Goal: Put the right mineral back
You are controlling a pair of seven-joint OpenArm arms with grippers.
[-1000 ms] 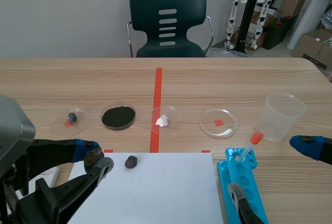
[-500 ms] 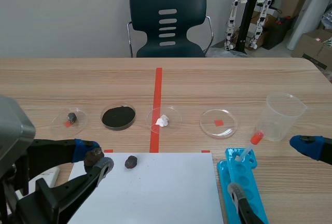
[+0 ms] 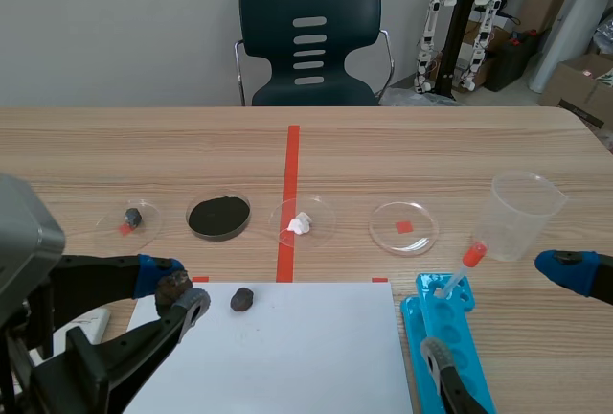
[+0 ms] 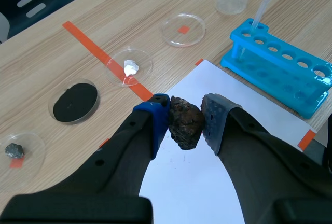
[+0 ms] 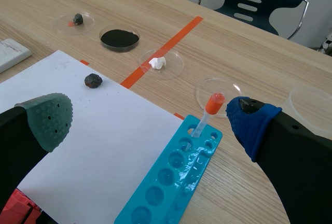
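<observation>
The left gripper [image 4: 185,124] clamps the rough dark-brown mineral lump [image 4: 184,126] above the white paper sheet [image 4: 193,182], the right gripper [image 5: 150,120] gapes wide with nothing held, and farther clear petri dishes [image 3: 321,213] hold a grey stone [image 3: 133,215], black powder [image 3: 218,216] and a white lump [image 3: 301,223].

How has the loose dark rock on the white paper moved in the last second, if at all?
No. The loose dark rock sits at the same spot near the white paper's far edge, left of the red tape line.
</observation>
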